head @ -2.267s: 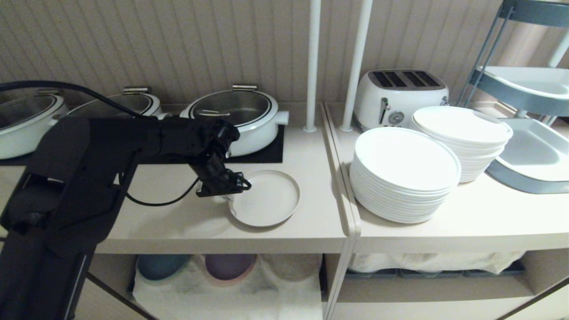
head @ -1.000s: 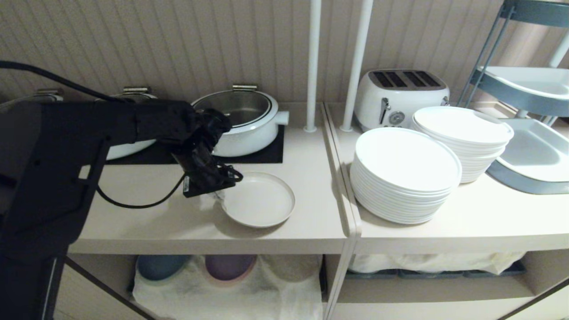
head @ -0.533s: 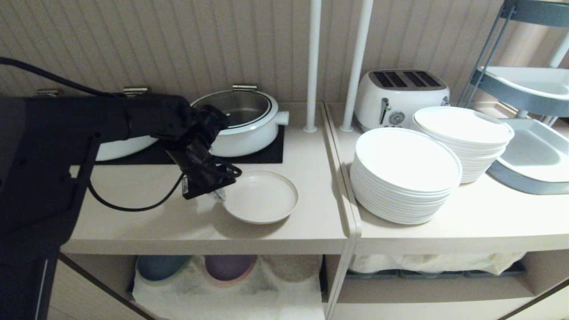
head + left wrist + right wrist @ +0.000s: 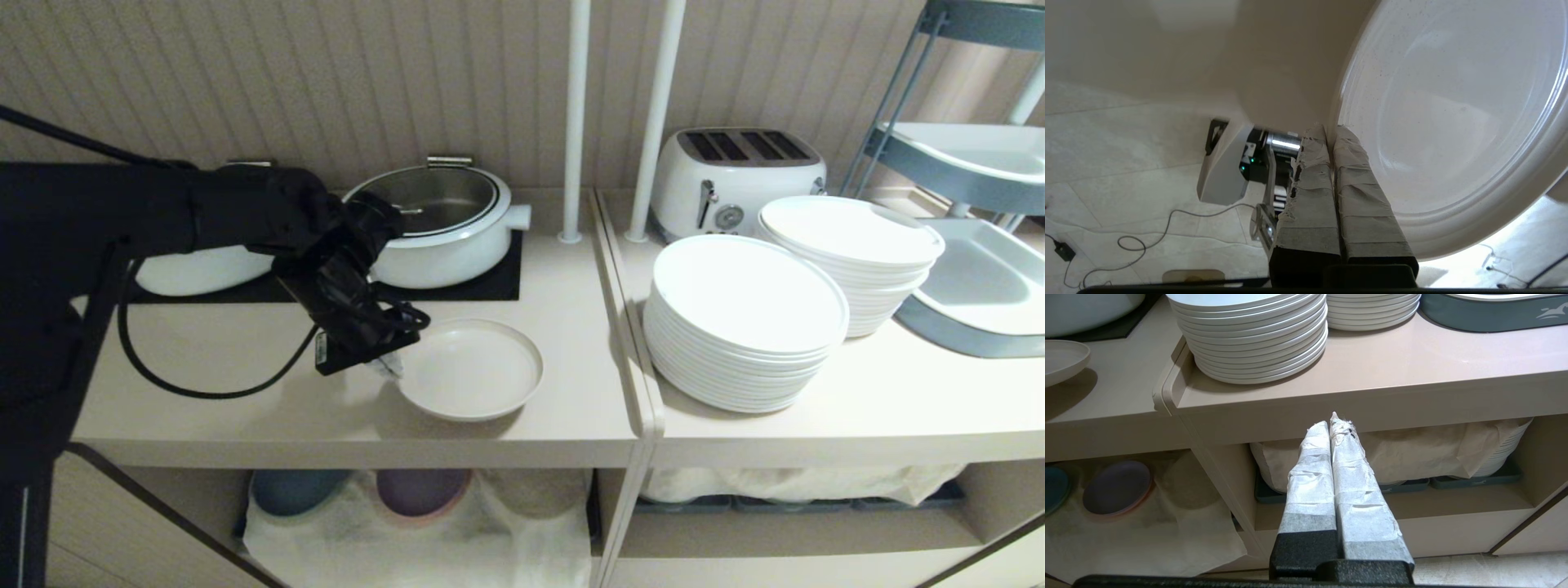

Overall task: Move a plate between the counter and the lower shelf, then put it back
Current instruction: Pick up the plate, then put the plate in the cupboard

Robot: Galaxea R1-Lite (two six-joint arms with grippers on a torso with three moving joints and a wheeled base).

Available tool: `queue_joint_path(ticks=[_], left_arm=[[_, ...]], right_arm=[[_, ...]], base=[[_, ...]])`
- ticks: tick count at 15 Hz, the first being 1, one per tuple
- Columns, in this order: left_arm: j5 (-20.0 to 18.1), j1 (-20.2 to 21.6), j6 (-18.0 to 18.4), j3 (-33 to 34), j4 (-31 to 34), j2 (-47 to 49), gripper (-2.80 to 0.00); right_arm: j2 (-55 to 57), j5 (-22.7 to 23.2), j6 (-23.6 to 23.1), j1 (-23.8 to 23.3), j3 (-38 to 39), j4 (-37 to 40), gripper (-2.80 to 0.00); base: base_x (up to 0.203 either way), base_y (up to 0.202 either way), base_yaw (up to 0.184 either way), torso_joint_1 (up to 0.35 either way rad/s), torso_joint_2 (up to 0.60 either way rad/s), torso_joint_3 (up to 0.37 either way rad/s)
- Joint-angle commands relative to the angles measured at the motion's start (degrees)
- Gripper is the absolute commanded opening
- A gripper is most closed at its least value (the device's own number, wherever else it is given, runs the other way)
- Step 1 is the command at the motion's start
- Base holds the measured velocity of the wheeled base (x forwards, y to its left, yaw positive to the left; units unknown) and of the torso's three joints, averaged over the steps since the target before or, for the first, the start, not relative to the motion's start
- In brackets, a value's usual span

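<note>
The small cream plate [image 4: 473, 369] hangs just above the counter [image 4: 245, 412] near its front edge, casting a shadow below it. My left gripper [image 4: 390, 365] is shut on the plate's left rim. In the left wrist view the taped fingers [image 4: 1359, 183] pinch the rim of the plate [image 4: 1453, 102] between them. Below, the lower shelf [image 4: 457, 539] is draped with a crinkled white cloth. My right gripper [image 4: 1334, 418] is shut and empty, parked low in front of the right-hand cabinet.
White pots [image 4: 441, 216] stand on black hob panels behind the plate. Two stacks of large white plates [image 4: 743, 318] and a toaster [image 4: 735, 175] are on the adjoining worktop. A blue plate [image 4: 294, 488] and a purple plate [image 4: 420, 488] lie on the shelf cloth.
My left arm has drawn back to the left with the plate in its grip. The plate has shifted a little left and toward the front edge. The right arm has not moved.
</note>
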Motion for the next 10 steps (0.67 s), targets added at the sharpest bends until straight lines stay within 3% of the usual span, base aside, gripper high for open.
queue_joint_path(ticks=[1, 5, 10], left_arm=[[-0.11, 0.20, -0.13, 3.07, 0.28, -4.31, -2.80], [-0.20, 0.05, 0.09, 10.10, 0.13, -10.32, -2.80], [-0.28, -0.32, 0.36, 23.91, -2.56, -20.10, -2.80]], right_arm=[[0.00, -0.01, 0.02, 0.01, 0.00, -0.04, -2.80], [0.00, -0.01, 0.02, 0.01, 0.00, -0.04, -2.80], [0.00, -0.01, 0.02, 0.01, 0.00, -0.04, -2.80]], base=[[0.000, 0.000, 0.000, 0.000, 0.00, 0.000], [0.000, 0.000, 0.000, 0.000, 0.00, 0.000], [0.000, 0.000, 0.000, 0.000, 0.00, 0.000]])
